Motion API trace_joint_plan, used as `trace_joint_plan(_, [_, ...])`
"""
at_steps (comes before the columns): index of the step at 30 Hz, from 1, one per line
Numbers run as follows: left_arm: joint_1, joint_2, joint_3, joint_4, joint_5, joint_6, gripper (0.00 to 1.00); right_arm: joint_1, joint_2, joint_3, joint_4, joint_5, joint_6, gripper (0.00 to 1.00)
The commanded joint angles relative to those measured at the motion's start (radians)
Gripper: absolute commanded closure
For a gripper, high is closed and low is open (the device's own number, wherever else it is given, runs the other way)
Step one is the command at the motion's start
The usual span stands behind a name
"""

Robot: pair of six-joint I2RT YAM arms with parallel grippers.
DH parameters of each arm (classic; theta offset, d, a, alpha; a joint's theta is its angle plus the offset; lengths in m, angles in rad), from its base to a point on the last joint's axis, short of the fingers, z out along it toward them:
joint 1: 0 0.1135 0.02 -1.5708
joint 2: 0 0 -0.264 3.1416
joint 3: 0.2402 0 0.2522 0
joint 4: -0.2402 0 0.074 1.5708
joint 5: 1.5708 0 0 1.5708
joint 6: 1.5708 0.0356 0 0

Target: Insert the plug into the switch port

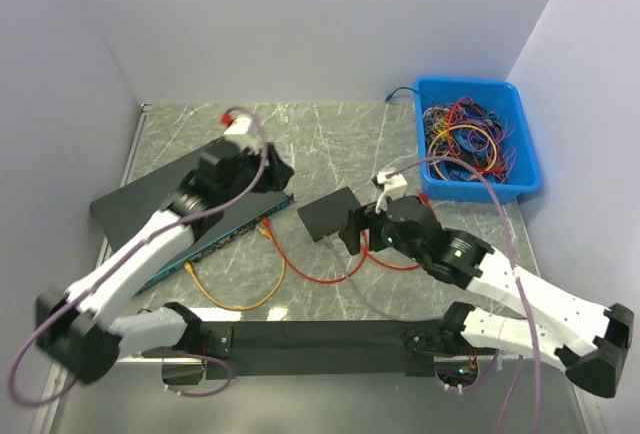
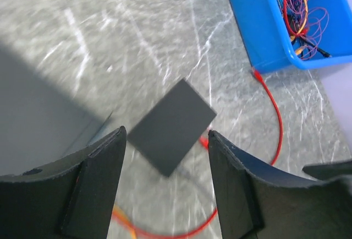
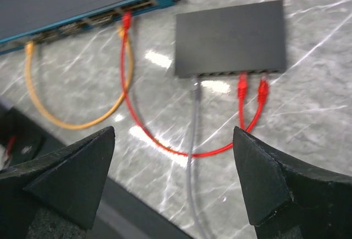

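1. The small black switch [image 3: 231, 38] lies near the middle of the table [image 1: 330, 134], with its port row turned toward about 5 o'clock in the overhead view.
2. In the right wrist view, two red plugs [image 3: 241, 87] sit side by side in ports at the 3 o'clock end of that row. A grey cable [image 3: 193, 118] is plugged in further toward 9 o'clock.
3. From the plugs a red cable [image 1: 320, 276] loops across the table toward 7 o'clock.
4. The right gripper [image 3: 173, 140] hangs just off the switch's port side, at its 5 o'clock. Its fingers [image 3: 77, 178] are spread wide with nothing between them, clear of the plugs.
5. The left gripper [image 1: 270, 169] is at about 10 o'clock from the small switch, over the far end of the large switch [image 1: 130, 204]. Its fingers stand fairly wide apart and hold nothing.
6. The large switch lies at 9 o'clock on the table, with its blue front facing the small switch. The red cable and a yellow cable [image 1: 235, 304] are plugged into that front, and the yellow one curves back toward 6 o'clock.
7. A blue bin [image 1: 520, 169] at 2 o'clock holds a tangle of coloured cables.
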Motion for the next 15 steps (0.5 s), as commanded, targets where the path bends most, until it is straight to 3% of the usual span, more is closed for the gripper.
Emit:
trace_joint_plan(1, [-0.005,-0.164,-0.108,-0.087,-0.104,-0.075,0.33,0.022,-0.076,-0.026,-0.033,-0.066,0.027,0.06])
trace_joint_plan(5, [-0.006,-0.398,-0.191,-0.182,-0.135,-0.137,0.32,0.030,-0.142,-0.037,-0.092,-0.072,0.045,0.06])
trace_joint_plan(9, [-0.006,-0.523,-0.196,-0.331,-0.147,-0.169,0.31,0.034,-0.208,-0.028,-0.187,-0.062,0.068,0.05])
trace_joint_plan(15, [-0.006,-0.611,-0.051,-0.595,-0.231,-0.166,0.31,0.037,-0.283,0.021,-0.281,-0.082,0.088,0.04])
